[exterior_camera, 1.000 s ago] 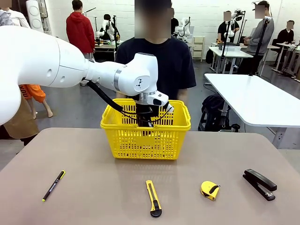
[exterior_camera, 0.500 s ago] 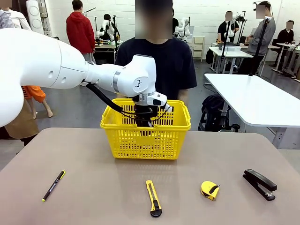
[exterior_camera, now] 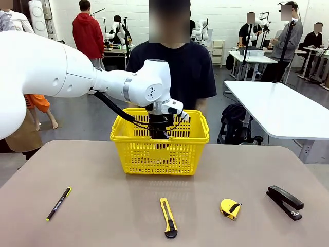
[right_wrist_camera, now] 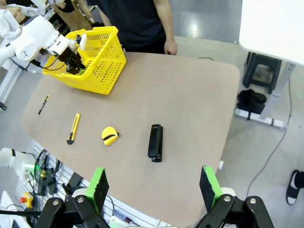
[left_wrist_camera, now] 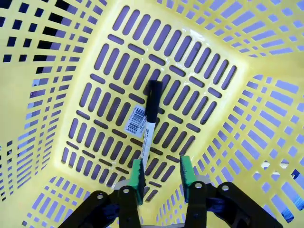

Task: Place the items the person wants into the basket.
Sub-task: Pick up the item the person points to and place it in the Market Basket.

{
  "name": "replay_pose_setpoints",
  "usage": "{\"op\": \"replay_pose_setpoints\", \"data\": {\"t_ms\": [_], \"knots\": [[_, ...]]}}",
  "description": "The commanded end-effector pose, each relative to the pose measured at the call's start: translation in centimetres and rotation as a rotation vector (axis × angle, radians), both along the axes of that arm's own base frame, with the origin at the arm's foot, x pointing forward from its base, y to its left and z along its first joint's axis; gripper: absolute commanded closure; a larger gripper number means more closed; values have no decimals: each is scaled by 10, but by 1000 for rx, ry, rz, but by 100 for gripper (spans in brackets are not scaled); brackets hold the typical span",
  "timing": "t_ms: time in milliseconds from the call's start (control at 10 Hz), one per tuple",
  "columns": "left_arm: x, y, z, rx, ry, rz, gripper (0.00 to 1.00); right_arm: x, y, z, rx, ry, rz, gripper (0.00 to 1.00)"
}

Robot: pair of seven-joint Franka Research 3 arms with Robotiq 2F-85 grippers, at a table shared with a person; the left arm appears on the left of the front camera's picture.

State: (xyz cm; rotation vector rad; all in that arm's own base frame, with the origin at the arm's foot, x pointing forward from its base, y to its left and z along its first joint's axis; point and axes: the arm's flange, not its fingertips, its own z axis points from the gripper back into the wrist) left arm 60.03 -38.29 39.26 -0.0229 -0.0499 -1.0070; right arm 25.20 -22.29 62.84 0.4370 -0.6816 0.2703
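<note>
My left gripper [left_wrist_camera: 161, 172] hangs inside the yellow basket [exterior_camera: 159, 154], jaws parted a little with nothing between them. The white marker with a black cap [left_wrist_camera: 150, 121] lies loose on the basket floor [left_wrist_camera: 194, 71], just beyond the green fingertips [left_wrist_camera: 138, 175]. On the table lie the black pen with yellow accents [exterior_camera: 58, 204] at the front left and the round yellow-and-black tape measure [exterior_camera: 230, 208] at the front right. My right gripper [right_wrist_camera: 154, 187] is high above the table's right side, wide open. The person [exterior_camera: 180, 67] in a dark navy T-shirt stands behind the basket.
A yellow utility knife [exterior_camera: 167, 217] lies at the front middle of the table and a black stapler [exterior_camera: 285, 201] at the far right. A white table [exterior_camera: 277, 108] stands beyond on the right. Other people work farther back in the room.
The left gripper has stayed at the same height in the basket and its jaws have parted, leaving the marker lying on the basket floor. The right arm has stayed still.
</note>
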Motion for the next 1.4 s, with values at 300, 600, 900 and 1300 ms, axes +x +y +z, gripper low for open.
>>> {"op": "replay_pose_setpoints", "data": {"t_ms": [300,600,900,1300], "knots": [[-1,5,2,-21,-23,58,0,-1,0,-1,4,-5,12,0],[0,7,4,-26,-24,70,0,-1,0,-1,4,-5,12,0],[-1,11,20,-23,-3,105,0,-1,0,-1,4,-5,12,0],[-53,36,111,0,-120,135,0,-1,0,-1,4,-5,12,0]]}}
